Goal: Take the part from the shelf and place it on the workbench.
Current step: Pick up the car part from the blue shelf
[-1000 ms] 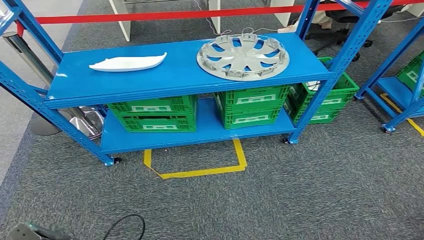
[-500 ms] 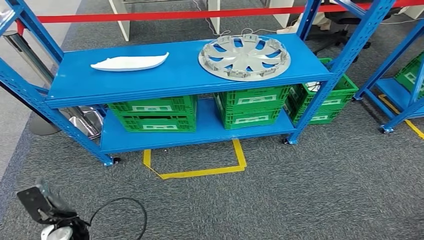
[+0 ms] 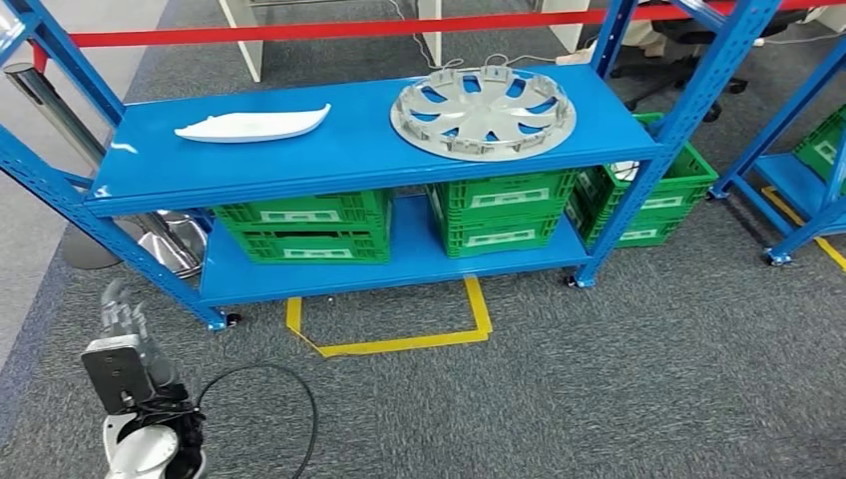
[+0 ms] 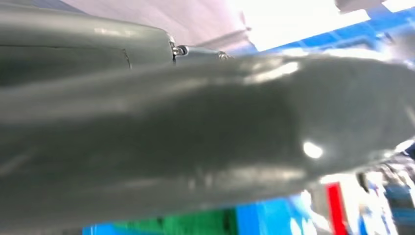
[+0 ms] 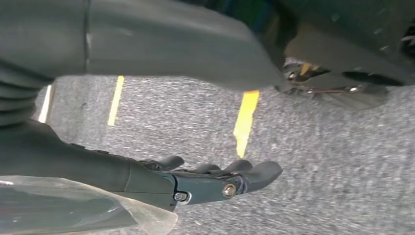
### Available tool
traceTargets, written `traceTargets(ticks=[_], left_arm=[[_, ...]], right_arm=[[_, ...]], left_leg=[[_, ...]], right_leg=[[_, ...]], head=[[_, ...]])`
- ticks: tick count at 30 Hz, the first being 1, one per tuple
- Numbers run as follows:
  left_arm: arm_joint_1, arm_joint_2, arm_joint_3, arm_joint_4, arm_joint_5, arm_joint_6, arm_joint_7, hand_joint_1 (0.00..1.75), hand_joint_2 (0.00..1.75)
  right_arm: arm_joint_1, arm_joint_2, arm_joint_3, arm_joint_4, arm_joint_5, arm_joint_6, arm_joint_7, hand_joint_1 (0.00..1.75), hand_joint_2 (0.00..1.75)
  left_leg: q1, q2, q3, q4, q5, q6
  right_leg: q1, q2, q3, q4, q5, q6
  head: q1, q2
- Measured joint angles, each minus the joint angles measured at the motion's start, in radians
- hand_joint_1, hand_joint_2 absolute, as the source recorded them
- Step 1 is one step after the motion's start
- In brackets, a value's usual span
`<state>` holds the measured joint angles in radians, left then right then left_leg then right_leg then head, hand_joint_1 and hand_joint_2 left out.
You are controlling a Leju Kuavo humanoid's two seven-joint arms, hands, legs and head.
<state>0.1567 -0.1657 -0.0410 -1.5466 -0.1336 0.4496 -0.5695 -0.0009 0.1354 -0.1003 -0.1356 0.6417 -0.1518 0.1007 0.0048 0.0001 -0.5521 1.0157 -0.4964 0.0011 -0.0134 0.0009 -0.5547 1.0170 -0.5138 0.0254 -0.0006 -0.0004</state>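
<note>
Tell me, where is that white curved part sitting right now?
In the head view, the white curved part lies on the left of the blue shelf, apart from the silver wheel cover to its right.

Even bright light in the head view; both wrist views blurred, left overexposed.

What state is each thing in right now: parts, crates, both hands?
white part: lying flat on the top shelf, untouched
wheel cover: lying flat on the top shelf, untouched
green crates: on the lower shelf, side by side
left hand: raised low in front of the shelf, holding nothing, fingers apart
right hand: hanging over the carpet, holding nothing, fingers loosely extended
</note>
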Motion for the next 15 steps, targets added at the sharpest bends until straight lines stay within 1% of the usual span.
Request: traceTargets(ticks=[1, 2, 3, 5, 6, 7, 8, 9, 10, 11, 12, 13, 15], left_arm=[[0.003, 0.006, -0.029, -0.024, -0.009, 0.006, 0.0, 0.0, 0.0], [0.006, 0.012, -0.055, -0.046, -0.018, 0.012, 0.001, 0.0, 0.0], [0.008, 0.018, -0.078, -0.065, -0.026, 0.016, 0.001, 0.0, 0.0], [0.011, 0.03, -0.126, -0.101, -0.047, 0.024, 0.0, 0.0, 0.0], [0.013, 0.037, -0.15, -0.118, -0.058, 0.029, -0.002, 0.0, 0.0], [0.015, 0.045, -0.176, -0.136, -0.072, 0.033, -0.003, 0.0, 0.0], [0.015, 0.052, -0.199, -0.153, -0.086, 0.039, -0.005, 0.0, 0.0], [0.015, 0.058, -0.219, -0.168, -0.098, 0.043, -0.006, 0.0, 0.0], [0.015, 0.064, -0.239, -0.183, -0.111, 0.047, -0.007, 0.0, 0.0], [0.014, 0.069, -0.255, -0.196, -0.119, 0.05, -0.008, 0.0, 0.0], [0.014, 0.072, -0.269, -0.207, -0.125, 0.052, -0.008, 0.0, 0.0], [0.014, 0.076, -0.282, -0.217, -0.129, 0.053, -0.009, 0.0, 0.0], [0.014, 0.081, -0.299, -0.231, -0.132, 0.055, -0.009, 0.0, 0.0]], right_arm=[[0.0, 0.0, 0.0, -0.001, 0.002, -0.003, 0.005, 0.0, 0.0], [-0.002, 0.001, 0.0, -0.002, 0.004, -0.006, 0.01, 0.0, 0.0], [-0.004, 0.002, 0.0, -0.002, 0.006, -0.007, 0.014, 0.0, 0.0], [-0.009, 0.003, 0.0, -0.004, 0.009, -0.007, 0.021, 0.0, 0.0], [-0.011, 0.003, 0.0, -0.004, 0.009, -0.005, 0.024, 0.0, 0.0], [-0.013, 0.003, 0.0, -0.005, 0.009, 0.001, 0.025, 0.0, 0.0], [-0.015, 0.004, 0.0, -0.006, 0.007, 0.01, 0.025, 0.0, 0.0], [-0.016, 0.004, 0.0, -0.007, 0.006, 0.021, 0.024, 0.0, 0.0], [-0.018, 0.006, 0.0, -0.008, 0.003, 0.033, 0.022, 0.0, 0.0], [-0.019, 0.008, -0.001, -0.01, 0.001, 0.043, 0.019, 0.0, 0.0], [-0.022, 0.009, -0.001, -0.011, 0.0, 0.05, 0.017, 0.0, 0.0], [-0.024, 0.011, -0.001, -0.012, -0.001, 0.056, 0.015, 0.0, 0.0], [-0.026, 0.013, -0.001, -0.014, -0.002, 0.06, 0.014, 0.0, 0.0]], left_leg=[[0.001, 0.0, -0.002, 0.007, -0.007, -0.004], [0.002, 0.0, -0.01, 0.028, -0.024, -0.008], [0.003, 0.0, -0.027, 0.07, -0.051, -0.012], [0.003, 0.0, -0.085, 0.202, -0.114, -0.017], [0.003, 0.0, -0.112, 0.261, -0.133, -0.017], [0.002, 0.0, -0.126, 0.289, -0.132, -0.014], [0.002, 0.0, -0.123, 0.28, -0.113, -0.01], [0.001, 0.0, -0.102, 0.23, -0.076, -0.004], [-0.002, 0.0, -0.072, 0.161, -0.037, 0.005], [-0.005, 0.0, -0.045, 0.098, -0.012, 0.012], [-0.008, 0.0, -0.022, 0.047, 0.001, 0.017], [-0.011, 0.0, -0.013, 0.02, 0.001, 0.02], [-0.011, -0.001, -0.006, 0.001, -0.005, 0.023]], right_leg=[[-0.001, 0.0, 0.0, 0.0, 0.0, -0.006], [-0.002, -0.001, 0.001, -0.001, 0.001, -0.012], [-0.003, -0.001, 0.001, -0.002, 0.001, -0.016], [-0.002, -0.001, 0.002, -0.002, 0.0, -0.022], [-0.001, -0.001, 0.002, -0.002, -0.002, -0.024], [0.0, -0.001, 0.004, -0.002, -0.004, -0.026], [0.001, 0.0, 0.007, -0.002, -0.006, -0.027], [0.003, 0.001, 0.011, -0.002, -0.008, -0.027], [0.004, 0.002, 0.015, -0.002, -0.011, -0.026], [0.006, 0.003, 0.018, -0.002, -0.013, -0.024], [0.007, 0.003, 0.018, -0.002, -0.015, -0.021], [0.008, 0.003, 0.018, -0.001, -0.014, -0.016], [0.007, 0.001, 0.017, 0.003, -0.006, -0.002]], head=[[-0.002, 0.0], [-0.003, 0.0], [-0.005, 0.0], [-0.008, 0.0], [-0.008, 0.0], [-0.008, 0.0], [-0.008, 0.0], [-0.008, 0.0], [-0.008, 0.0], [-0.007, 0.0], [-0.007, 0.0], [-0.008, 0.0], [-0.009, 0.0]])
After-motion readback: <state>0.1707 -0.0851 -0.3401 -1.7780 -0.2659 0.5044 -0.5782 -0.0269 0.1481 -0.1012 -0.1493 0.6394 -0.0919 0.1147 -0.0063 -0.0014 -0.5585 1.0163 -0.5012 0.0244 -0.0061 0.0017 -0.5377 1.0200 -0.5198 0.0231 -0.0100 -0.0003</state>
